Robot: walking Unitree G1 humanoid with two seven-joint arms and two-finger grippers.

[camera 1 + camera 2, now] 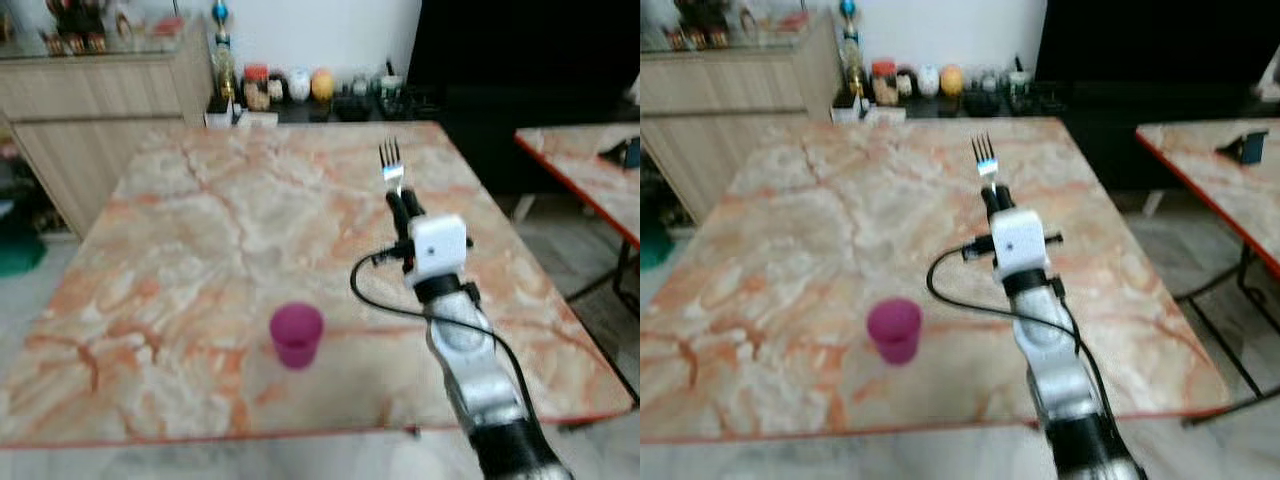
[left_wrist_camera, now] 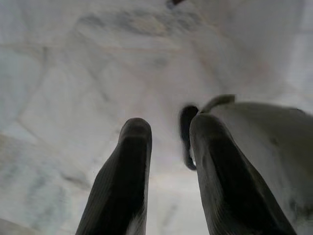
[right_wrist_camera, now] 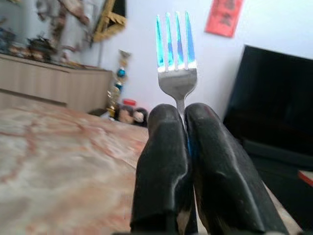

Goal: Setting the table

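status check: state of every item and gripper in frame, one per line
fork: clamped in the right gripper, held above the table, tines pointing away from the robot
right gripper: shut on the fork handle
left gripper: open, nothing between its fingers, pale floor beyond
pink cup: upright on the table, near the front edge, apart from the gripper
marble table: bare apart from the cup

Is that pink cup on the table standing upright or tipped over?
Upright. The pink cup stands on its base on the marble table, its rim facing up. Whether anything is inside cannot be told.
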